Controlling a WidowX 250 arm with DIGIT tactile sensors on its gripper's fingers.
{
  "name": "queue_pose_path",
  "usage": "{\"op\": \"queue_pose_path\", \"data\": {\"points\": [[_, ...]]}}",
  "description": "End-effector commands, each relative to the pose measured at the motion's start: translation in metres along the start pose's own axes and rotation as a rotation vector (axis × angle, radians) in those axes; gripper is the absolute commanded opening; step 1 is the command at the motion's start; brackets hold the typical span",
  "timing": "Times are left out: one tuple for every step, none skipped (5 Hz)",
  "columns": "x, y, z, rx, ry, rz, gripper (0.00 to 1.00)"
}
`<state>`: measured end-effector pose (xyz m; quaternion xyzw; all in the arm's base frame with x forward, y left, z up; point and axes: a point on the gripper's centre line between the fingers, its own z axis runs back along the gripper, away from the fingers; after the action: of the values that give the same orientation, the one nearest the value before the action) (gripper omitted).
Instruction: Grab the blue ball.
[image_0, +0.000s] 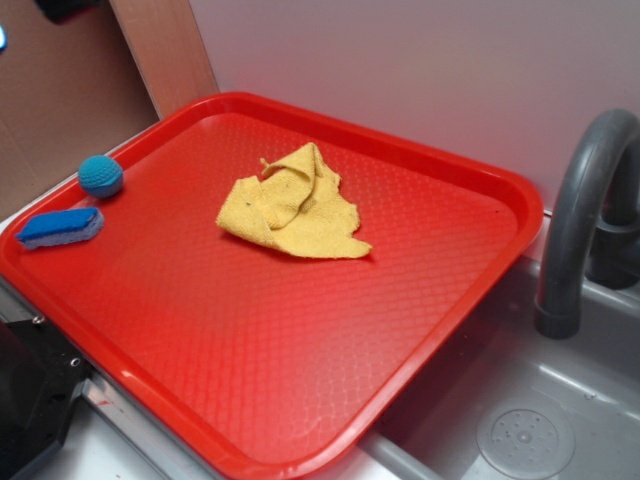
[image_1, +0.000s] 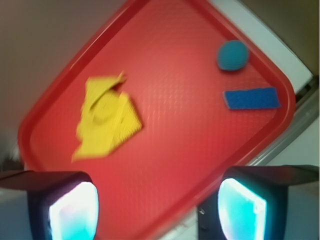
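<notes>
A toy-kitchen test bench, by the look of it: a grey plastic sink with a moulded drain is sitting at the lower right, a dark grey faucet is arching over it, and a red cafeteria tray is lying across the counter, against a plain white backboard.

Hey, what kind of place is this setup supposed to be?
Probably a toy or mock kitchen sink station. A grey faucet curves over a grey basin with a drain, and beside it a red tray holds a sponge, a yellow cloth and a blue ball.
</notes>
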<state>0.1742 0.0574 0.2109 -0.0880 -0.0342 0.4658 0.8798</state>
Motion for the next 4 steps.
{"op": "queue_pose_path", "data": {"points": [[0.042, 0.022, -0.025, 0.048, -0.066, 0.544, 1.0], [0.057, 0.032, -0.048, 0.046, -0.142, 0.688, 1.0], [0.073, 0.044, -0.065, 0.063, -0.261, 0.687, 1.0], [0.089, 0.06, -0.077, 0.083, -0.331, 0.649, 1.0]]}}
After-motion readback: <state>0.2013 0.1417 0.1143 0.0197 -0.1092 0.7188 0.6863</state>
